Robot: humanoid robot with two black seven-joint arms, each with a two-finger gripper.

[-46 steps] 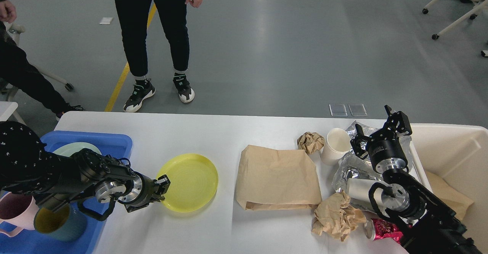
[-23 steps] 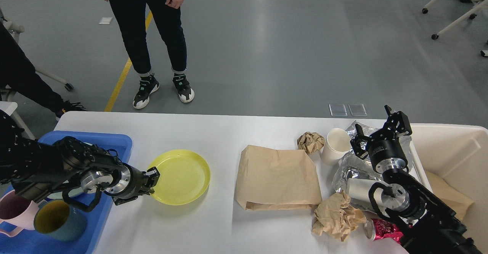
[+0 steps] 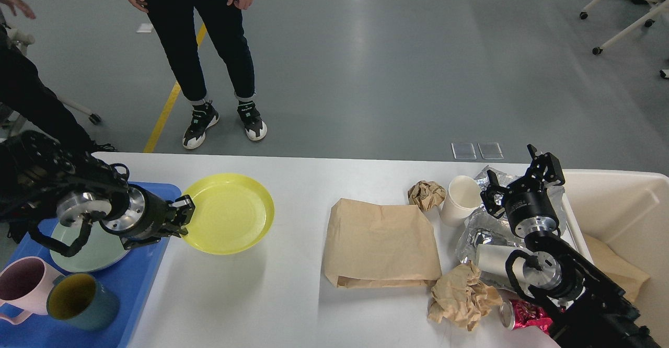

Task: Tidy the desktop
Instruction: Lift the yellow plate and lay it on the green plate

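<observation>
The white desktop [image 3: 292, 306] spans the view. My left gripper [image 3: 184, 213] is shut on the left rim of a yellow plate [image 3: 230, 213] and holds it lifted above the desktop, next to the blue tray [image 3: 141, 280]. My right gripper [image 3: 520, 178] is open and empty, raised over crumpled silver foil [image 3: 478, 233] beside a white paper cup [image 3: 460, 199]. A flat brown paper bag [image 3: 379, 243] lies at the middle. Crumpled brown paper [image 3: 462, 296] and a smaller ball [image 3: 426, 194] lie near it.
The blue tray holds a pale green plate [image 3: 89, 248], a pink mug [image 3: 21, 285] and a teal mug [image 3: 76, 298]. A cream bin [image 3: 627, 207] stands at the right with brown paper inside. A red can [image 3: 515, 314] lies by my right arm. People stand beyond the table.
My left gripper has lifted the yellow plate and carried it left and away from me, toward the blue tray. The right arm has not moved.
</observation>
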